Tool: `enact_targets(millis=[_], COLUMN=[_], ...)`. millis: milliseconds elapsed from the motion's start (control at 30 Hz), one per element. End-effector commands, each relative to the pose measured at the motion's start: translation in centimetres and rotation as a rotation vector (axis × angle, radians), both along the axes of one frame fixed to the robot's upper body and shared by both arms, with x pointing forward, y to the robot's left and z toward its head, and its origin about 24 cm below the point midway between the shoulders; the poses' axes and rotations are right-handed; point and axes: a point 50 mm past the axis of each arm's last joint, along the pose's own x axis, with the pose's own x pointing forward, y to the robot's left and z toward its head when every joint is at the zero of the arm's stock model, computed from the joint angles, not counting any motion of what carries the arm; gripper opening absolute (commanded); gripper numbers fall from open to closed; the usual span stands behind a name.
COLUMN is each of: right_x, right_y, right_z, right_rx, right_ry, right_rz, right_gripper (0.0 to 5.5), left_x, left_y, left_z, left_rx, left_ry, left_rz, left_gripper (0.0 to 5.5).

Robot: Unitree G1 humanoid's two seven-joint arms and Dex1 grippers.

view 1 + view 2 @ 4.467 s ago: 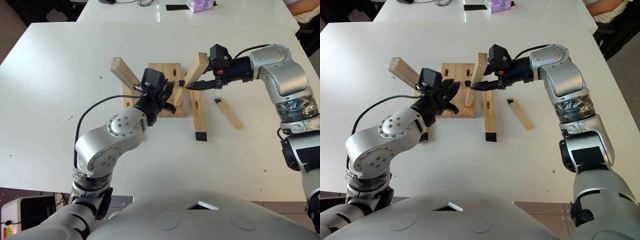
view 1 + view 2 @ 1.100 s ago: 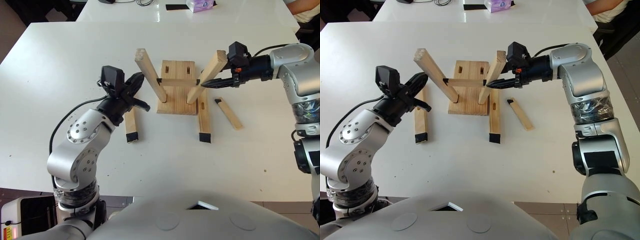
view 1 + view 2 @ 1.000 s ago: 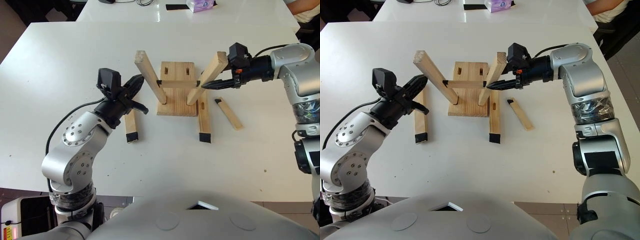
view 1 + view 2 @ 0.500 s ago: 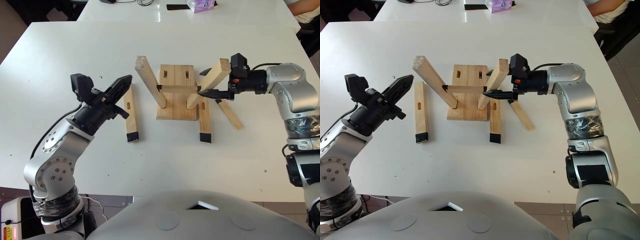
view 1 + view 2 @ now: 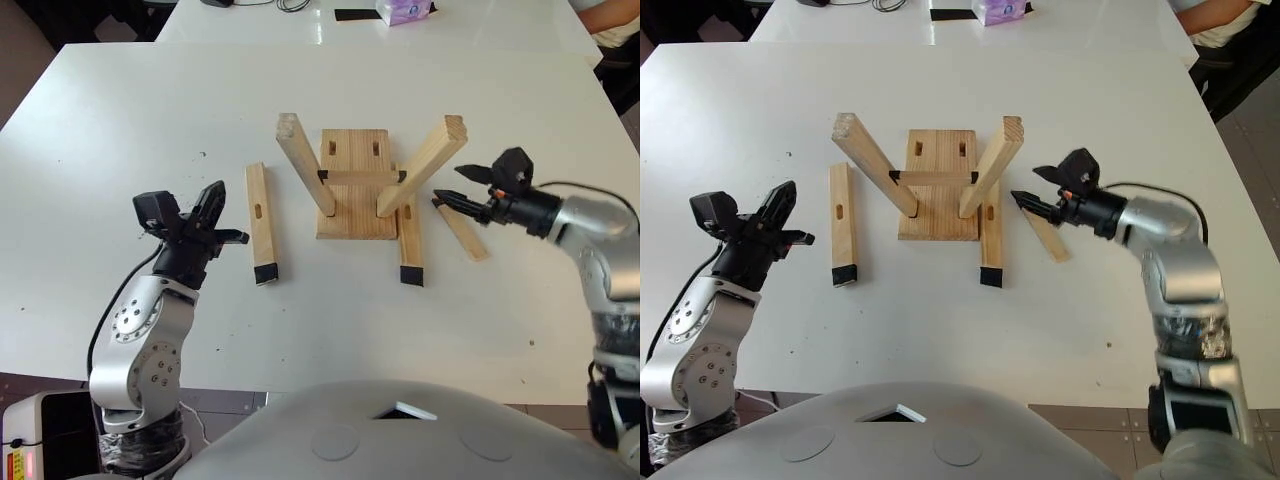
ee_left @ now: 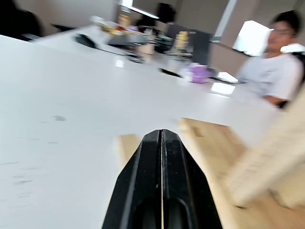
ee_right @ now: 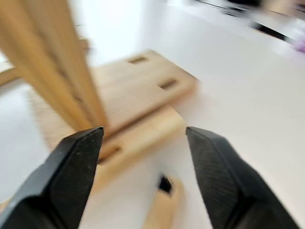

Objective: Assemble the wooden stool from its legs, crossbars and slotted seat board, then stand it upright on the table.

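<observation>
The slotted seat board [image 5: 356, 205] lies flat at the table's middle. Two legs [image 5: 305, 165] [image 5: 423, 163] rise from it, splayed outward, with a crossbar [image 5: 360, 177] joining them. One loose leg [image 5: 260, 222] lies left of the board and another [image 5: 408, 242] along its right edge. A short crossbar [image 5: 461, 229] lies further right. My left gripper [image 5: 214, 195] is shut and holds nothing, left of the loose leg; its tip [image 6: 161, 134] points toward the table's far side. My right gripper [image 5: 458, 187] is open and holds nothing, just right of the right standing leg, above the short crossbar's end.
White table [image 5: 150, 110] with open surface left, front and right of the parts. A second table behind carries a tissue box [image 5: 405, 10] and cables. The near table edge runs just in front of my body.
The left gripper drew back from the stool toward the front left. The right gripper pulled away from the right standing leg and opened. The standing legs shifted right.
</observation>
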Motion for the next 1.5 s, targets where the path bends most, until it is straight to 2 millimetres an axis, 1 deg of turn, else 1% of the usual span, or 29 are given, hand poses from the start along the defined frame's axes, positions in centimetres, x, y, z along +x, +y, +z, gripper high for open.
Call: enact_targets(millis=[33, 100, 167, 233, 333, 367, 400, 500, 567, 667, 733, 800, 900, 967, 1000, 1033, 1100, 1133, 1167, 1200, 1267, 1300, 1333, 1400, 1500], right_x=[-2.6, -3.0, -3.2, -3.3, -2.7, -2.7, -2.6, -2.8, -3.1, -3.1, -3.2, -3.4, -3.8, -3.8, -3.6, -3.4, -3.6, -3.9, -4.3, -4.7, -5.4, -5.4, -5.4, -5.3, -5.3], right_y=[1.4, 1.7, 2.0, 2.8, 4.4, 5.2, 6.0, 8.3, 9.0, 8.5, 8.1, 6.9, 4.2, 3.7, 4.3, 5.6, 9.9, 11.5, 13.1, 14.4, 15.9, 16.0, 15.9, 15.1, 14.7], right_z=[0.0, 0.2, 0.3, 0.5, 1.4, 1.8, 2.2, 3.4, 3.8, 3.4, 3.3, 3.3, 3.5, 3.7, 3.8, 4.1, 5.2, 5.7, 6.1, 6.3, 6.1, 5.8, 5.4, 4.7, 4.2], right_rx=[0.008, -0.004, -0.005, 0.017, 0.106, 0.150, 0.193, 0.278, 0.287, 0.286, 0.276, 0.256, 0.177, 0.151, 0.173, 0.208, 0.297, 0.315, 0.332, 0.336, 0.334, 0.321, 0.303, 0.263, 0.232], right_ry=[0.002, -0.020, -0.054, -0.086, -0.155, -0.171, -0.182, -0.197, -0.205, -0.189, -0.194, -0.213, -0.275, -0.301, -0.292, -0.277, -0.247, -0.247, -0.234, -0.219, -0.170, -0.154, -0.141, -0.122, -0.113], right_rz=[-0.104, -0.148, -0.195, -0.253, -0.403, -0.444, -0.474, -0.507, -0.508, -0.577, -0.644, -0.759, -0.958, -0.987, -0.939, -0.836, -0.499, -0.361, -0.232, -0.127, 0.002, 0.018, 0.025, 0.011, 0.009], right_gripper=[2.44, 2.09, 1.77, 1.43, 0.90, 0.81, 0.59, 0.07, 0.02, 0.02, 0.02, 0.02, 0.02, 0.02, 0.02, 0.02, 0.02, 0.02, 0.02, 0.02, 0.02, 0.02, 0.02, 0.02, 0.02], left_x=[-0.9, -0.8, -0.6, -0.7, -0.4, -0.2, 0.2, 0.8, 0.9, 0.9, 0.8, 0.5, 0.0, 0.2, 0.4, 0.8, 1.3, 1.1, 0.4, -0.5, -2.0, -2.3, -2.2, -2.0, -1.8], left_y=[-1.4, -1.9, -2.5, -2.8, -3.5, -3.9, -4.3, -5.4, -6.0, -6.0, -5.4, -4.1, -2.2, -1.5, -1.6, -2.3, -6.1, -8.4, -11.1, -13.1, -15.1, -15.1, -14.7, -13.6, -12.3], left_z=[-1.0, -1.2, -0.9, -0.5, 0.5, 1.0, 1.6, 3.1, 3.4, 3.2, 3.1, 2.8, 2.9, 3.1, 3.1, 3.2, 4.2, 4.8, 5.4, 5.5, 4.8, 4.4, 4.2, 3.8, 2.9], left_rx=[0.077, 0.097, 0.127, 0.162, 0.205, 0.208, 0.210, 0.186, 0.166, 0.169, 0.190, 0.231, 0.301, 0.315, 0.303, 0.271, 0.177, 0.138, 0.107, 0.061, -0.032, -0.054, -0.056, -0.007, 0.018], left_ry=[0.046, 0.042, 0.025, 0.018, -0.031, -0.058, -0.089, -0.153, -0.156, -0.136, -0.120, -0.088, -0.063, -0.054, -0.051, -0.054, -0.116, -0.148, -0.183, -0.179, -0.110, -0.084, -0.072, -0.067, -0.031], left_rz=[0.057, 0.088, 0.113, 0.138, 0.125, 0.115, 0.105, 0.068, 0.037, 0.040, 0.080, 0.176, 0.303, 0.360, 0.349, 0.294, -0.006, -0.186, -0.395, -0.548, -0.692, -0.684, -0.648, -0.614, -0.548], left_gripper=[0.00, 0.00, 0.00, 0.00, 0.00, 0.00, 0.00, 0.00, 0.00, 0.00, 0.00, 0.00, 0.00, 0.00, 0.00, 0.00, 0.00, 0.00, 0.00, 0.00, 0.00, 0.00, 0.00, 0.00, 0.00])
